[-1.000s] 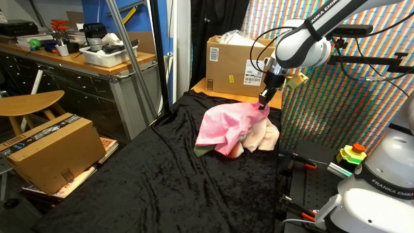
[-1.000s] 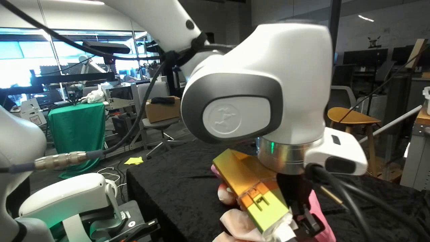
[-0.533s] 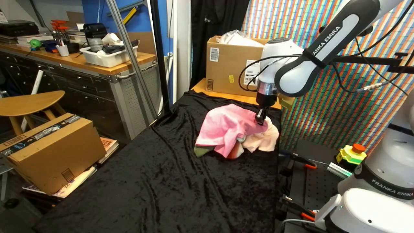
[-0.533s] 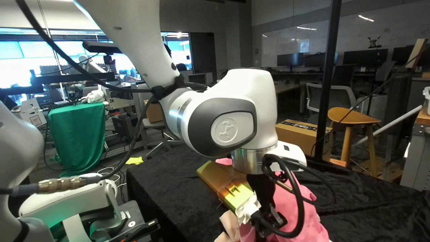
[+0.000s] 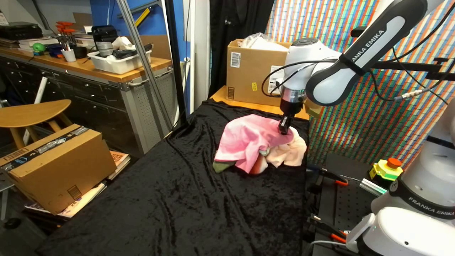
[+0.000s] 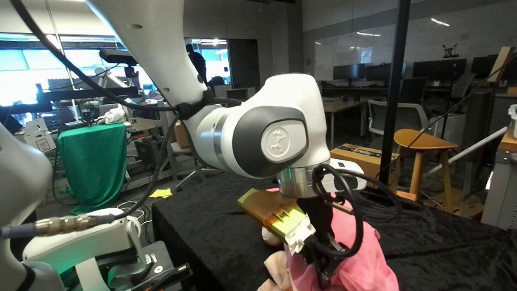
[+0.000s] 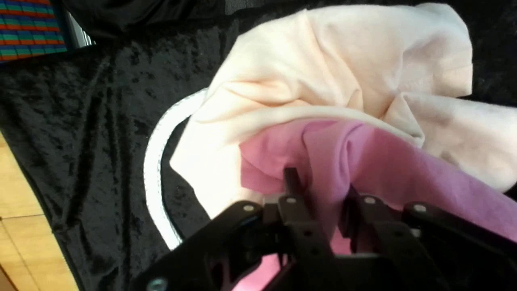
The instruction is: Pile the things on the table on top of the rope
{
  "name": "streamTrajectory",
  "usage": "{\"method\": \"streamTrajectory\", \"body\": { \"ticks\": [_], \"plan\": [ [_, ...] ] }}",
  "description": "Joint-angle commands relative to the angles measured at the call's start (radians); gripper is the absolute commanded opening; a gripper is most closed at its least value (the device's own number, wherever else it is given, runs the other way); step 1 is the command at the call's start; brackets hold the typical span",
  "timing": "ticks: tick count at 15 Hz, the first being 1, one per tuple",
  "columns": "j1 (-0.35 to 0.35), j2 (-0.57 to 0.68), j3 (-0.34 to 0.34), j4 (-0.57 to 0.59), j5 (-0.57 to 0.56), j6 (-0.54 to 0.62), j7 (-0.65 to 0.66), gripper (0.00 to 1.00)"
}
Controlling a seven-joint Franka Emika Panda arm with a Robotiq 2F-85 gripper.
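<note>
On black velvet (image 5: 170, 192), rumpled pink cloth (image 5: 245, 133) over peach cloth (image 5: 293, 153).

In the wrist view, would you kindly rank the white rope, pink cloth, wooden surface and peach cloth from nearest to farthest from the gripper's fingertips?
1. The pink cloth: right at the gripper.
2. The peach cloth: just beyond, toward the top of the view.
3. The white rope: curving out to the left.
4. The wooden surface: far lower left, at the picture's edge.
</note>
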Motion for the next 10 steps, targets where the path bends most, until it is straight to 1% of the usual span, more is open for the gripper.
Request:
{"method": "streamTrajectory", "body": {
  "ticks": [1,2,3,7,10],
  "plan": [
    [0.003,-0.093,0.006,0.000,-0.012,-0.044,0.009,0.55],
    [0.003,-0.119,0.010,0.002,-0.011,-0.055,0.005,0.64],
    [0.002,-0.145,0.014,0.004,-0.005,-0.074,0.000,0.71],
    [0.032,-0.273,0.021,0.009,0.071,-0.162,-0.094,1.00],
    [0.084,-0.386,0.024,0.019,0.150,-0.283,-0.207,1.00]
  ]
}}
